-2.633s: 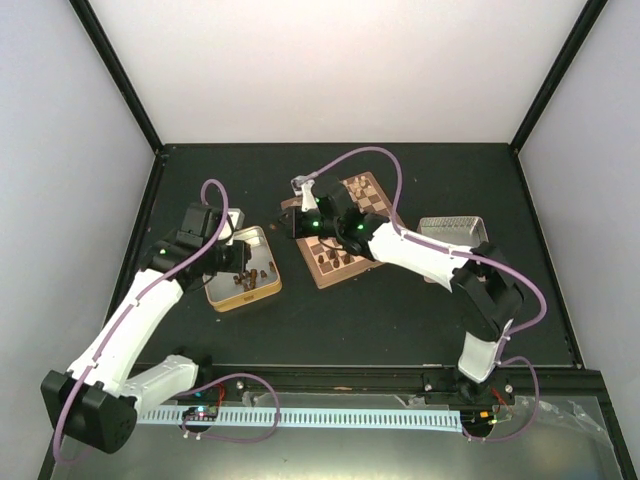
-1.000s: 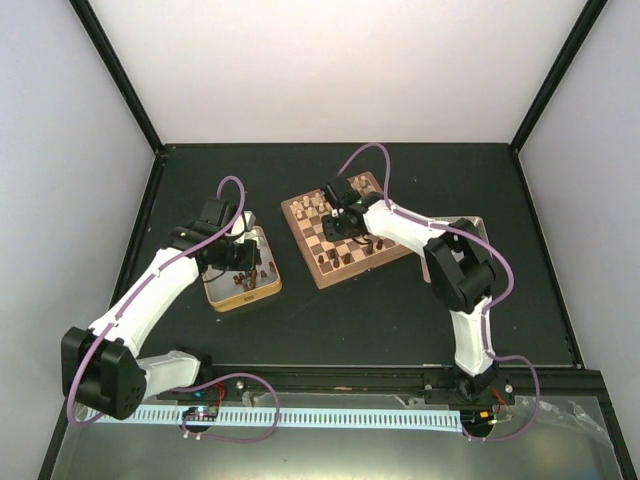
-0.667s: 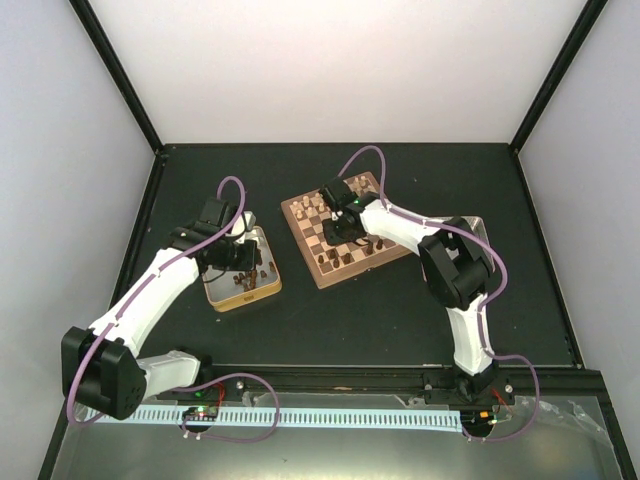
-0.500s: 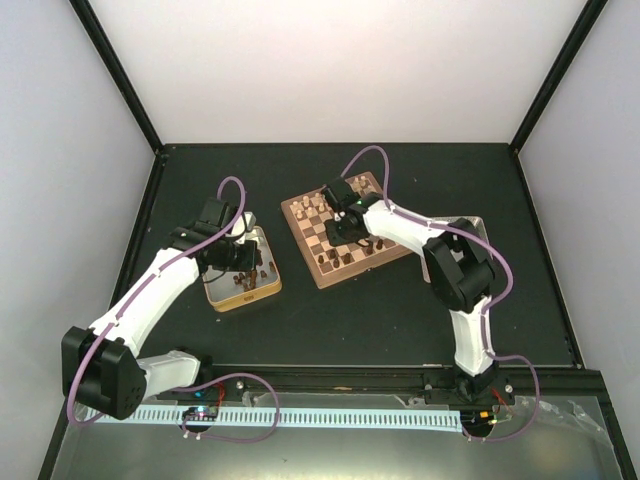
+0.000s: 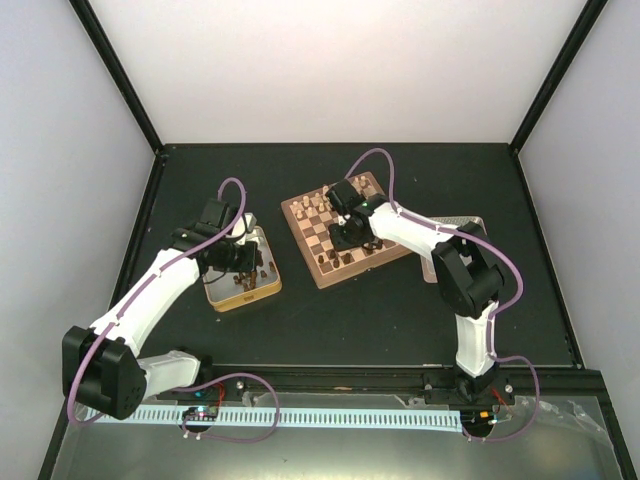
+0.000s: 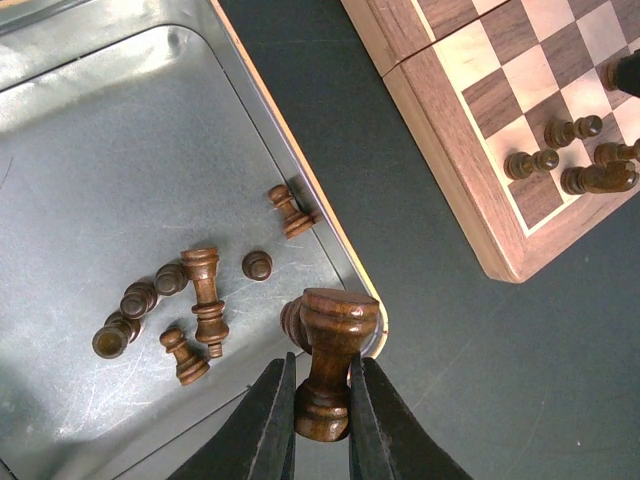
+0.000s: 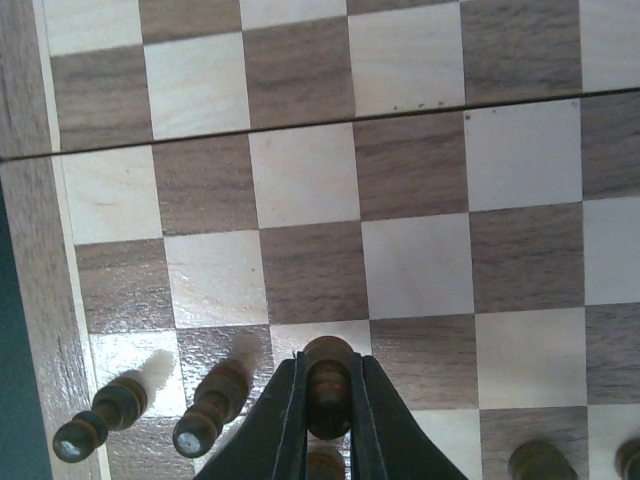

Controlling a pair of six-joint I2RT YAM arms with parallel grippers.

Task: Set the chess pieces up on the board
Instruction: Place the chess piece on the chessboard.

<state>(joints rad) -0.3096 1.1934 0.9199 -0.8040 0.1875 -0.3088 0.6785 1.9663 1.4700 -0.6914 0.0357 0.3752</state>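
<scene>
My left gripper (image 6: 322,385) is shut on a dark-brown chess piece (image 6: 331,335) with a flat round top, held by its stem above the near corner of a metal tin (image 6: 120,120). Several more dark chess pieces (image 6: 205,300) lie loose in that tin. My right gripper (image 7: 328,385) is shut on a small dark pawn (image 7: 328,362) over the board (image 7: 300,160). Two other dark pawns (image 7: 215,405) stand just to its left. In the top view the left gripper (image 5: 243,258) hangs over the tin (image 5: 240,297) and the right gripper (image 5: 345,235) over the board (image 5: 318,240).
Pale cream chessmen (image 5: 318,207) stand along the board's far side. A second metal tin (image 5: 455,222) lies right of the board, partly under the right arm. Dark table surface (image 6: 450,380) separates the left tin from the board's rim (image 6: 470,215).
The right gripper has closed on the dark pawn over the board, and the right arm has shifted slightly. The left arm has stayed still, holding its piece.
</scene>
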